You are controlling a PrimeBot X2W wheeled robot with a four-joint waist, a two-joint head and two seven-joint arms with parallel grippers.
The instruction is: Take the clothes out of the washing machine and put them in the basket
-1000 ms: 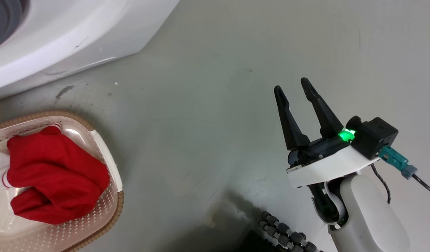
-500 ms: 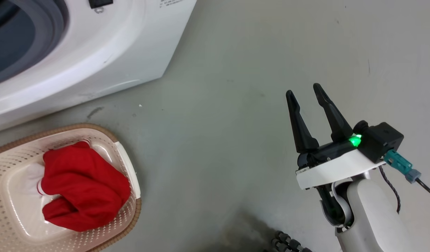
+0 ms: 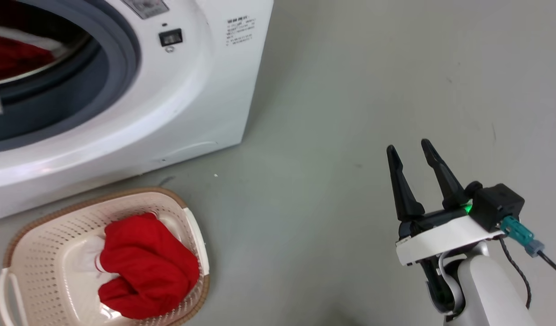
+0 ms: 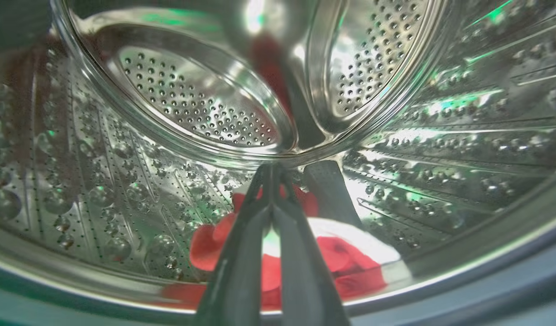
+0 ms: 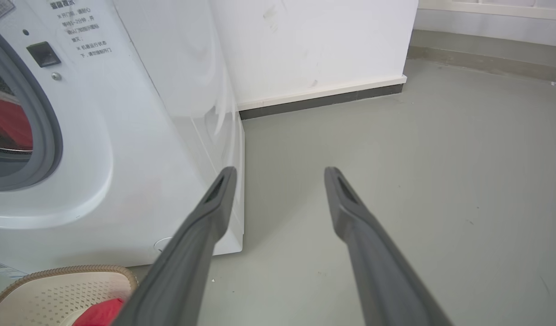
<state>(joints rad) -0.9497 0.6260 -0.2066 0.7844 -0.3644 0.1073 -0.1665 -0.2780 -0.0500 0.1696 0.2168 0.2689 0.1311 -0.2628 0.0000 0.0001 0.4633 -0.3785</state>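
Red cloth sits in two places: one bunch of the clothes [image 3: 146, 267] lies crumpled in the right half of the basket [image 3: 38, 267], its white trim turned towards the basket's left, and more red and white fabric [image 4: 337, 253] lies low at the front of the perforated steel drum [image 4: 192, 104]. The basket stands on the floor [image 3: 328, 113] just in front of the washing machine [image 3: 192, 104], its long axis running roughly along the washer's front panel, with a pale handle at each short end. The washer's round mouth, edged by a grey rubber ring [image 3: 119, 54], faces the basket side. Inside the drum, the left end effector [image 4: 271, 170] points towards the drum's back with its two dark fingers pressed together above the fabric, nothing visible between them. The right end effector [image 3: 407, 145] hangs over bare floor well to the right, fingers apart and empty. Grey-green smooth flooring meets a white wall [image 5: 328, 40] with a dark skirting strip [image 5: 323, 97]
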